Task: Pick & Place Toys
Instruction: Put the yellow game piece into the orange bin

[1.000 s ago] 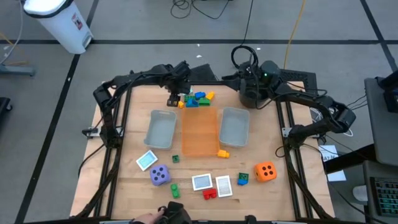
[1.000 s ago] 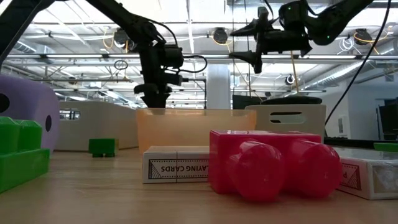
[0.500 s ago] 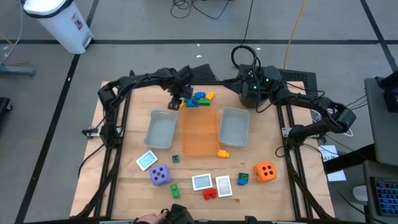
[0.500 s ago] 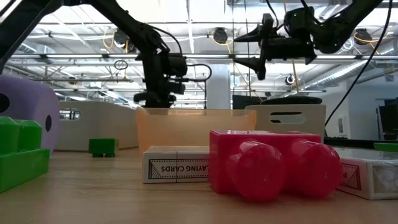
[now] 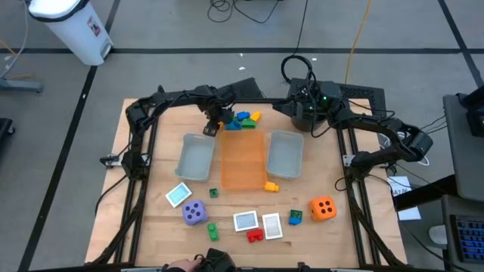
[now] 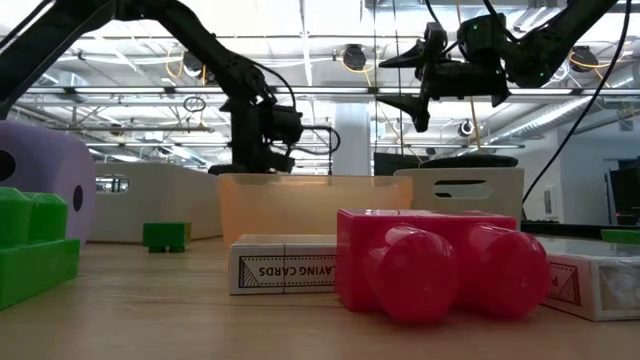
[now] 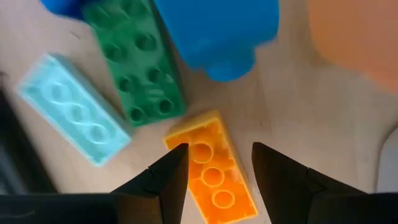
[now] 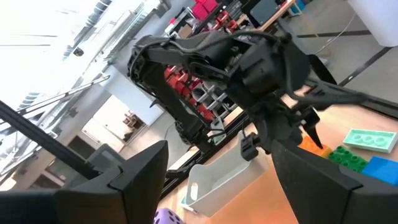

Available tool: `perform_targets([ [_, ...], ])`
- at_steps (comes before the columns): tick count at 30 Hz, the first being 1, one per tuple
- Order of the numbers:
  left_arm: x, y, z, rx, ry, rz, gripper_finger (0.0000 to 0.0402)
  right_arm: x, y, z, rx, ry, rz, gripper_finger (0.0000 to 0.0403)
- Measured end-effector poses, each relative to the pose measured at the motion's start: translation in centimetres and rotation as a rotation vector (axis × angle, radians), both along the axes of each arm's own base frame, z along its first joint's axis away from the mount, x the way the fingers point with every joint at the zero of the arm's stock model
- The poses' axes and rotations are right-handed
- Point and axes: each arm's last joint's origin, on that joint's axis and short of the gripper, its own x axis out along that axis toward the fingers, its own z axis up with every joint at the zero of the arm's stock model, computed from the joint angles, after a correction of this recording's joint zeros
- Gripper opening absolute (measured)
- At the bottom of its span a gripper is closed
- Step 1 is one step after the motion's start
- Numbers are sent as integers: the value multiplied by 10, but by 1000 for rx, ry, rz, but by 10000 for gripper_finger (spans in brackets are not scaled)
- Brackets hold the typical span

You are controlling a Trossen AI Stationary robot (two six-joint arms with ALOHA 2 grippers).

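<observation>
The left claw (image 7: 214, 163) is down at the table (image 5: 151, 219), fingers apart astride an orange brick (image 7: 211, 171), green brick (image 7: 140, 62) just beyond. The right claw (image 6: 415, 80) hangs high with fingers spread, empty, well apart from the bricks.

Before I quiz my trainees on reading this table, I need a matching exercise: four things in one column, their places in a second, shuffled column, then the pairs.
Things
1. orange tray
2. purple die
3. orange die
4. orange brick

Places
A. between the fingers of the left gripper
B. near the front edge, on the left arm's side
C. between the two grey trays
D. near the front edge, on the right arm's side

Pairs: 1-C, 2-B, 3-D, 4-A
</observation>
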Motion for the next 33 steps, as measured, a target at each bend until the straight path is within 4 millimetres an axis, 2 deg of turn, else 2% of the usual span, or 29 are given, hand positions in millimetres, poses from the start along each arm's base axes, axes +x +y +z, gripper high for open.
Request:
perform_targets([
  [11, 0, 3, -6, 63, 48, 62, 184, 0, 0, 0, -5, 1, 1, 281],
  [18, 1, 3, -6, 45, 32, 88, 180, 0, 0, -1, -23, 6, -3, 281],
  [28, 2, 4, -5, 60, 22, 97, 89, 0, 0, -1, -28, 7, -5, 281],
  [33, 2, 4, -5, 62, 16, 135, 77, 0, 0, -1, -24, 9, -5, 281],
])
